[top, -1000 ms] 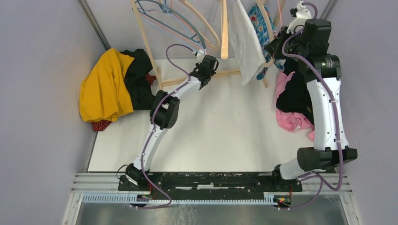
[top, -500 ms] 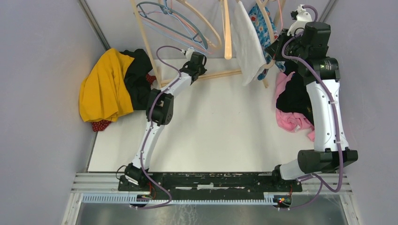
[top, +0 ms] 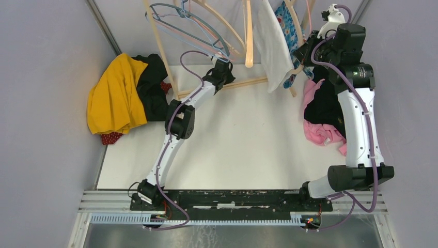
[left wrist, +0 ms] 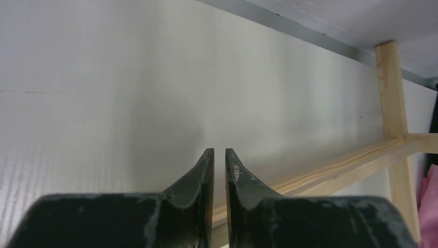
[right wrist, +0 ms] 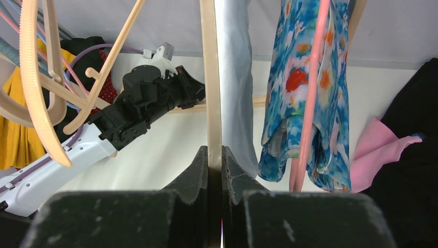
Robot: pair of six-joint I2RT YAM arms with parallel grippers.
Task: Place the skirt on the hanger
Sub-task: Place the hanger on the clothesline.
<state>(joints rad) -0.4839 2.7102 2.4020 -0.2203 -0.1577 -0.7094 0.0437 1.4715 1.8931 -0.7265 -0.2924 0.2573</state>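
1. A white table (top: 248, 139) is standing between grey walls (top: 46, 129). It is carrying a wooden rack whose low rail (left wrist: 335, 168) is running across the far part.
2. The white skirt (right wrist: 235, 77) is hanging from the top of the rack, right of centre. Its cloth is falling just beside the beige hanger (right wrist: 209, 77); whether it is resting on that hanger I cannot tell.
3. The right gripper (right wrist: 215, 151) is pinching the beige hanger's bar, one finger pressing each side.
4. A blue floral garment (right wrist: 289, 77) is hanging on a pink hanger (right wrist: 309, 129) just beyond the skirt.
5. The left gripper (left wrist: 219, 152) is hovering just above the rail. Its fingers are standing a thin slit apart and holding nothing.
6. Empty hangers (top: 196, 26) are hanging at the rack's left end.
7. A yellow and black pile (top: 116, 93) is lying at the table's left edge, and a pink and black pile (top: 323, 113) at the right.
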